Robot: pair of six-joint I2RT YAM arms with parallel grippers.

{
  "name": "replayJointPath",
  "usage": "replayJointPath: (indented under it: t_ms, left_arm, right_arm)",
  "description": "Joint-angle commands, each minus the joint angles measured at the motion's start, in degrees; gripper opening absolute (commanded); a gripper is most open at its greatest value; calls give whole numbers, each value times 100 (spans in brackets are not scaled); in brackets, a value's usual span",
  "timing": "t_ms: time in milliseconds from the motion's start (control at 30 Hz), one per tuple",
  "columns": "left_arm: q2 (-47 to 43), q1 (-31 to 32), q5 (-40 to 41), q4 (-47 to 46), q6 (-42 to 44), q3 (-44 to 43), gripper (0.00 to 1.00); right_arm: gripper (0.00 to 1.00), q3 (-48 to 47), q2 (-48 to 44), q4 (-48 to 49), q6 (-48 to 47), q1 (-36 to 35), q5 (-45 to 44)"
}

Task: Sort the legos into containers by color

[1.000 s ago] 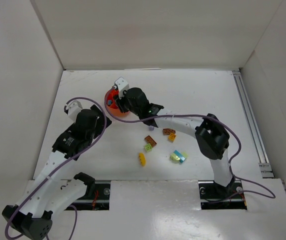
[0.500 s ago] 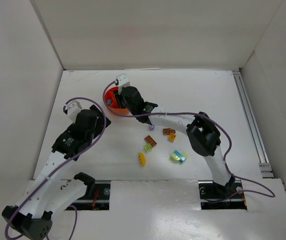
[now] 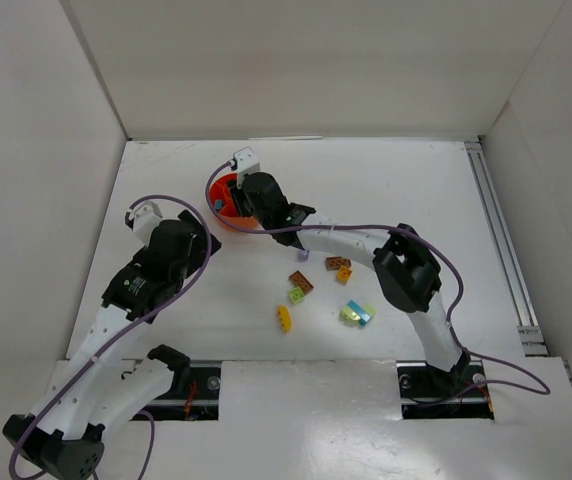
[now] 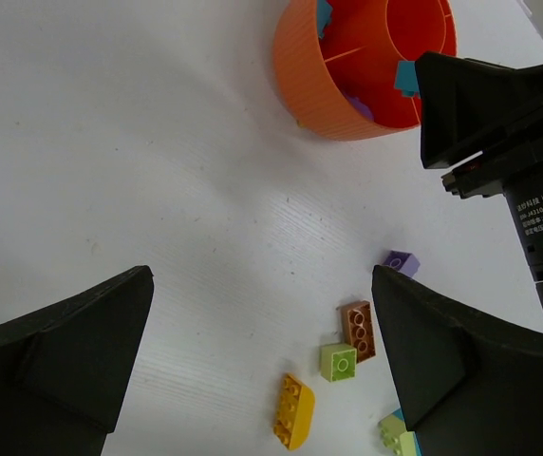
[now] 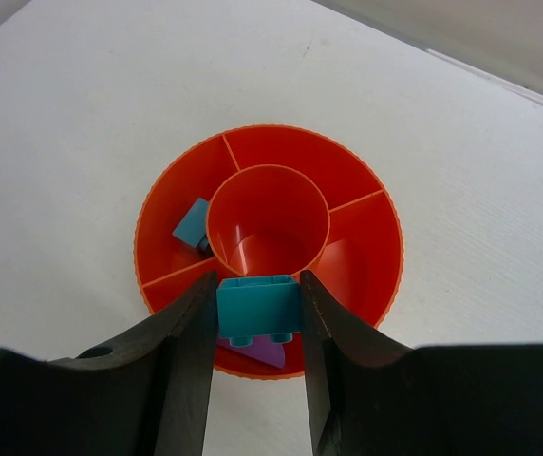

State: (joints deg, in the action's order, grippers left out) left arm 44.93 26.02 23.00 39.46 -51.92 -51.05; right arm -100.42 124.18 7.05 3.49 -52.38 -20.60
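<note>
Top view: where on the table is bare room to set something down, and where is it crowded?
Bare: the far right of the table, between the dish and the side rail; also the far-left corner behind the left arm. Crowded: the centre, where loose legos lie beside the right arm.

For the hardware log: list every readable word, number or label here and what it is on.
"DAMIA", cut by the frame edge: right arm's housing, left wrist view.
"V3.0": same label.
"DC 2", cut off: same label.
Other print there: too blurred.
No text: dish, legos.
</note>
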Motion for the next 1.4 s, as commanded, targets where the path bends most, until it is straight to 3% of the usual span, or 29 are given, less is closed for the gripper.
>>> replayJointPath:
  t_ms: [0, 733, 1200, 1367]
  left_arm:
    - [-107, -1, 160, 35, 15, -151, 99]
    - [-221, -1, 371, 140, 15, -151, 99]
    - [-46, -1, 538, 193, -169, -204, 99]
    - [226, -553, 162, -34, 233, -265, 99]
  right_arm:
    - [14, -259, -52, 104, 73, -18, -32]
    - [15, -259, -52, 104, 73, -71, 91]
    - [14, -864, 9, -1, -621, -185, 496]
    - [14, -1277, 264, -63, -831, -185, 627]
